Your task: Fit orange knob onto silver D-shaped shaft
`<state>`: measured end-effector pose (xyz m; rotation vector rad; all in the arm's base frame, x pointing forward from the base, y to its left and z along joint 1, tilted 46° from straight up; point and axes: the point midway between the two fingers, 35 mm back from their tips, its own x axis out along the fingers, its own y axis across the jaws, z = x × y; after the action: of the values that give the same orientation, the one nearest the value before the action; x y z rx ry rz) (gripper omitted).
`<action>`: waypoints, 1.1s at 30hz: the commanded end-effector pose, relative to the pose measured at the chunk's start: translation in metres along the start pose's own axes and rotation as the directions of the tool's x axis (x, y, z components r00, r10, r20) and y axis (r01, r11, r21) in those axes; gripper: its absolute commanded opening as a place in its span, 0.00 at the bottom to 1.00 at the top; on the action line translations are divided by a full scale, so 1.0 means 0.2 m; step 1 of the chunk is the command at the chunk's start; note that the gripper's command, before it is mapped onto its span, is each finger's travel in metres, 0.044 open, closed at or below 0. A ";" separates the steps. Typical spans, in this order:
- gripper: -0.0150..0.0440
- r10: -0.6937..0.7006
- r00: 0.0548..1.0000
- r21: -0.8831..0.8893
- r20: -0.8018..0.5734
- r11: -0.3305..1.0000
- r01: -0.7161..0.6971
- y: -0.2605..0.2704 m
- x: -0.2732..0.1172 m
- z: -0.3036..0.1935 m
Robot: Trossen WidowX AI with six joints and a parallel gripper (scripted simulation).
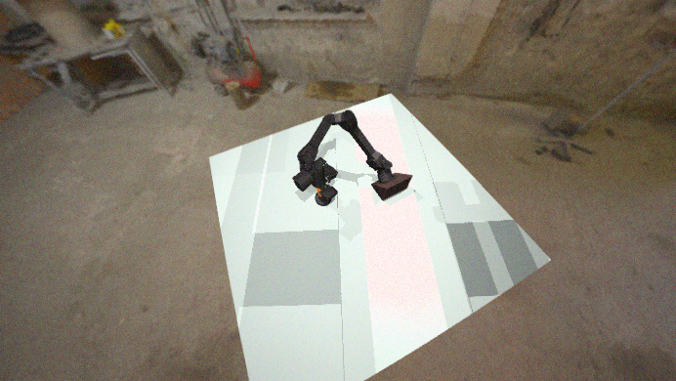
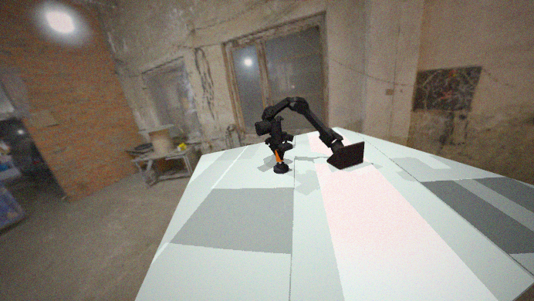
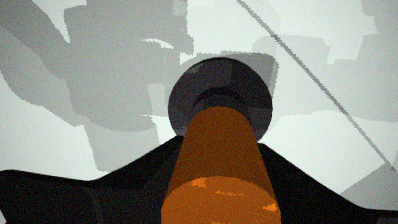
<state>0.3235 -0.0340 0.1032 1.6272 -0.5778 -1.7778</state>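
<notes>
The orange knob is a long tapered piece. My gripper is shut on it, with one dark finger on each side in the wrist view. The knob stands over the dark round pedestal, its lower end in front of the pedestal's raised centre in the wrist view. In the exterior view the knob leans slightly. The silver shaft, its flat side and the knob's hole are hidden. I cannot tell whether the knob is on the shaft.
The arm's dark base block stands on the table to the right of the pedestal. The arm arches from it to the gripper. Grey and pinkish patches and shadows cross the table.
</notes>
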 end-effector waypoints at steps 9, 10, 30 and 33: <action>0.25 0.001 1.000 -0.017 -0.002 1.000 -0.001 0.00 0.00 0.00; 0.25 0.001 1.000 -0.017 -0.002 1.000 -0.001 0.00 0.00 0.00; 0.25 0.001 1.000 -0.017 -0.002 1.000 -0.001 0.00 0.00 0.00; 0.25 0.001 1.000 -0.017 -0.002 1.000 -0.001 0.00 0.00 0.00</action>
<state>0.3234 -0.0343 0.1027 1.6154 -0.5616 -1.7787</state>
